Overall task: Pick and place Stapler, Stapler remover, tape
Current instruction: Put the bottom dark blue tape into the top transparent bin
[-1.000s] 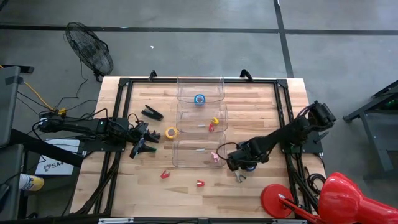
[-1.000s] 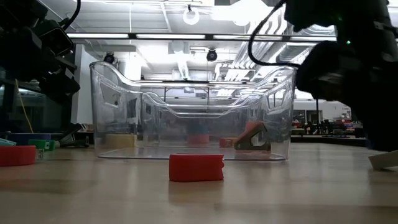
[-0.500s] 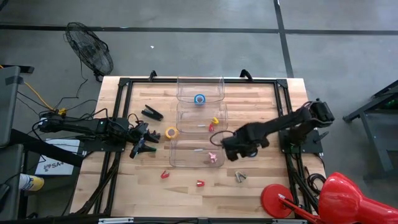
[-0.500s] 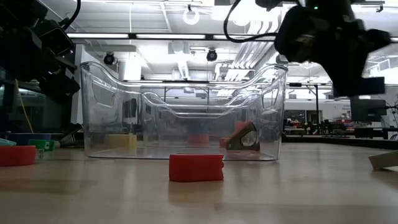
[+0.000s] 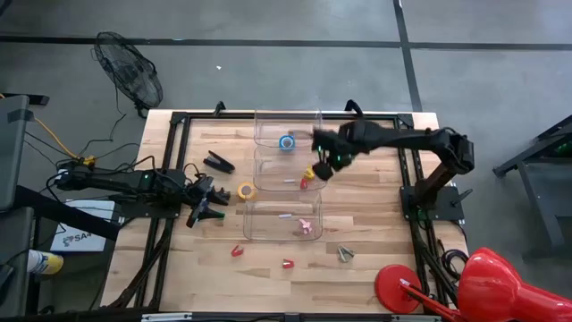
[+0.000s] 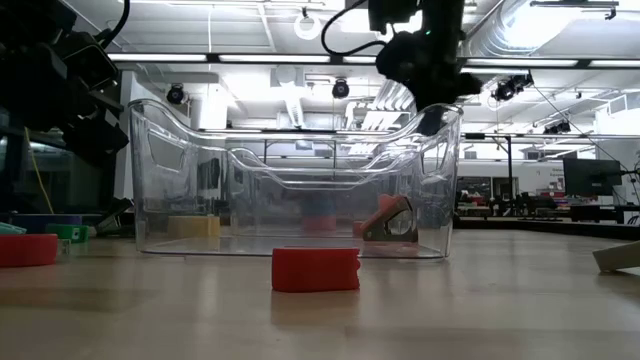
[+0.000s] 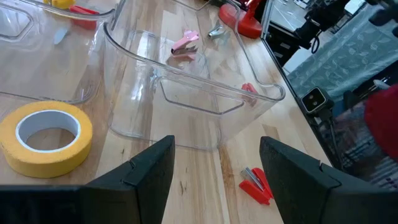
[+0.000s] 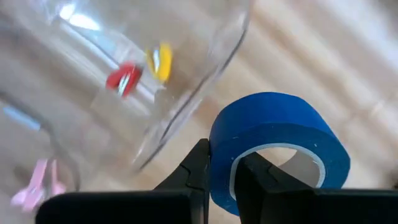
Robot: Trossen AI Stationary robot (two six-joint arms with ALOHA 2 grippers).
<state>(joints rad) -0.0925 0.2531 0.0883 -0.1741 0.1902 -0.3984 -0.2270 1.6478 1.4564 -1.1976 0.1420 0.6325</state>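
My right gripper (image 5: 320, 165) hangs over the right rim of the middle clear bin (image 5: 268, 170), shut on a blue tape roll (image 8: 277, 149). Another blue tape roll (image 5: 286, 142) lies in the far bin (image 5: 268, 125). A yellow tape roll (image 5: 246, 190) lies flat on the table just ahead of my left gripper (image 5: 213, 204), which stands open with nothing between its fingers. The black stapler (image 5: 219, 162) lies at the far left. Red staple removers (image 5: 237, 251) (image 5: 288, 264) lie near the front edge. My right gripper pinches the blue roll's wall (image 8: 221, 163), one finger inside the ring's hole (image 8: 254, 171) and one outside (image 8: 198, 165). The fingers point steeply down. The roll is lifted clear, above the table and the bin's rim.
The near bin (image 5: 259, 224) holds a pink remover (image 5: 307, 225); the middle bin holds a yellow one (image 5: 309, 173) and a red one (image 5: 302, 183). A grey remover (image 5: 344, 254) lies at the front right. A black frame (image 5: 407, 179) borders the table.
My right gripper has risen from the table's front right with the blue roll and swung toward the far edge, rolling its wrist, until it hangs over the middle bin's right rim. The roll is lifted clear. The near bin has slid a little.
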